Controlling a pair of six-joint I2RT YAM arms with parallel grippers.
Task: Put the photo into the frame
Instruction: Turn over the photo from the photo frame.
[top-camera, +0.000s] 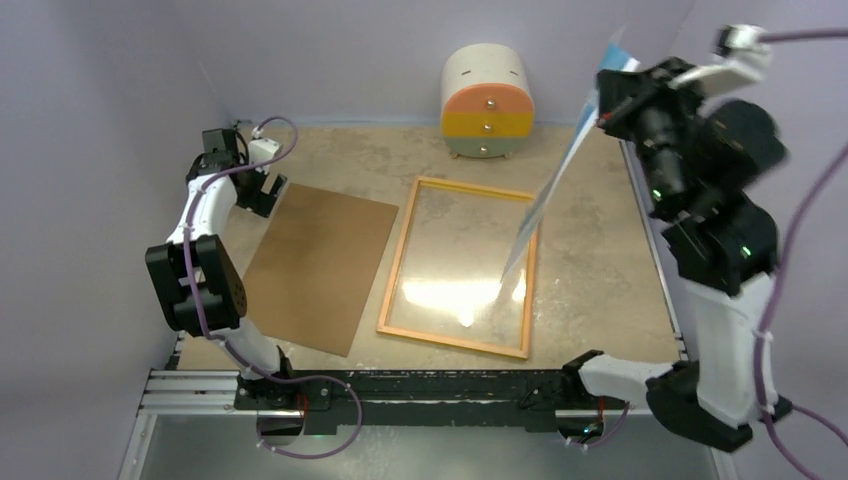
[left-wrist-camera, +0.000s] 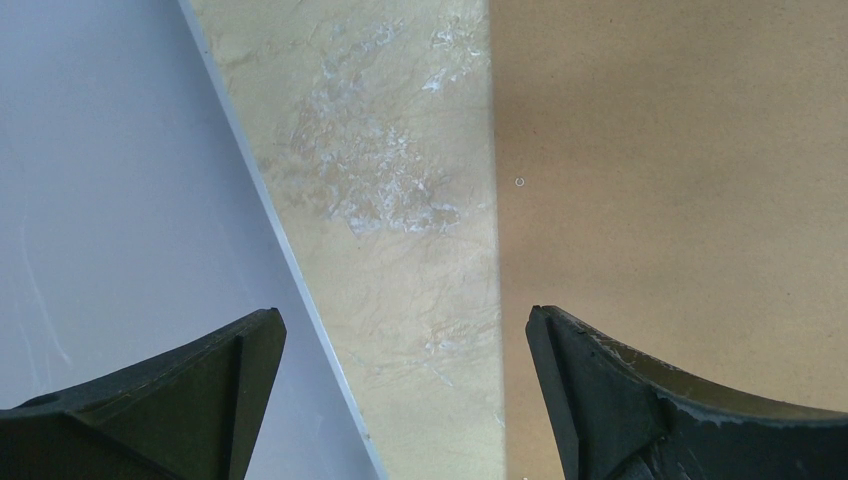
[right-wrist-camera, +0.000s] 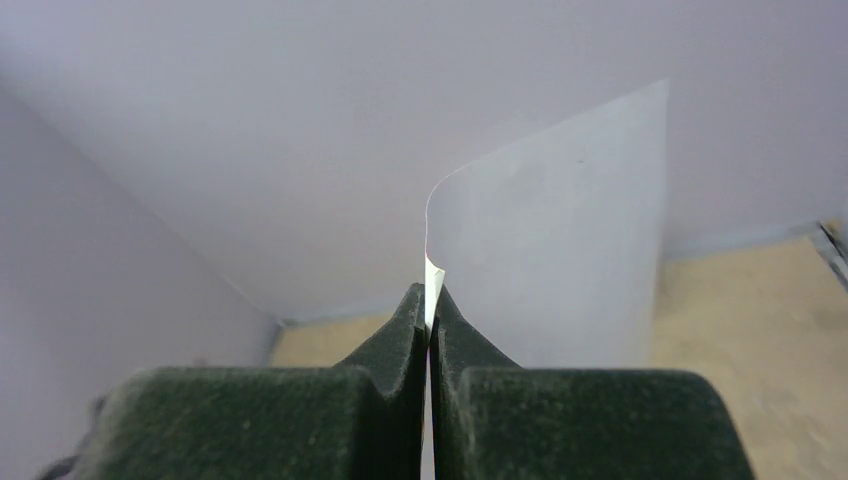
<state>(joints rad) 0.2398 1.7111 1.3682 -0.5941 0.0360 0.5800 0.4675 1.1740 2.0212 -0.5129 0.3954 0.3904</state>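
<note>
Frame (top-camera: 399, 255) lies flat on the counter (top-camera: 600, 280), centre-right, its near rail close to the arm bases. The pane shows a bright glare in its near half.

Board (top-camera: 322, 265) lies flat just left of the frame. A narrow strip of counter separates them, and the two are not touching.

Left hand (top-camera: 262, 190) sits at the board's far-left corner. In its wrist view the left hand (left-wrist-camera: 405, 330) is spread wide with nothing between the fingers. One finger is over the board (left-wrist-camera: 680, 180), the other towards the wall (left-wrist-camera: 110, 180).

Photo (top-camera: 560, 165) is off the counter, held aloft on the right and steeply tilted. Its lower corner appears over the frame's right half (contact with the glass cannot be determined from above).

Right hand (top-camera: 603, 105) is raised at far right. In its wrist view the right hand (right-wrist-camera: 430, 305) is pinched fully together on the edge of the photo (right-wrist-camera: 570, 230), whose plain pale side faces the camera.

Chest (top-camera: 487, 100), small and rounded with coloured drawers, stands against the far wall beyond the frame.
</note>
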